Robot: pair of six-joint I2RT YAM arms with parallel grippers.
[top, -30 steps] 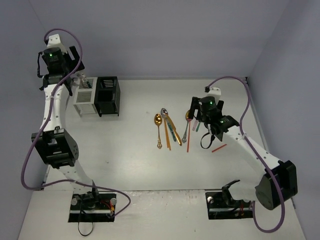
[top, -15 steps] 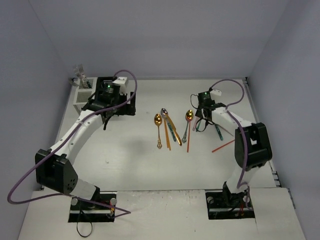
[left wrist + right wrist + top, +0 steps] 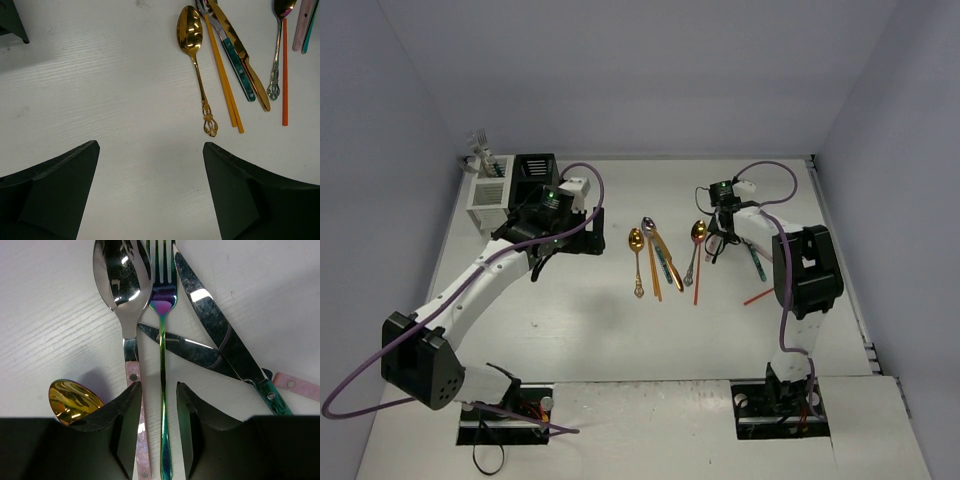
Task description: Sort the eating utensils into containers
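Observation:
My right gripper is low over a small pile of utensils. In the right wrist view its fingers straddle the handle of an iridescent fork with small gaps, and the gripper is closing. A pink-handled spoon lies just left of the fork, and two crossed knives lie to its right. My left gripper is wide open and empty over bare table. Beyond it lie a gold spoon, orange chopsticks and a teal-handled utensil.
The white caddy, with silver utensils standing in it, and the black caddy stand at the back left, just behind my left arm. A red chopstick lies apart at the right. A gold spoon bowl lies beside my right gripper's left finger.

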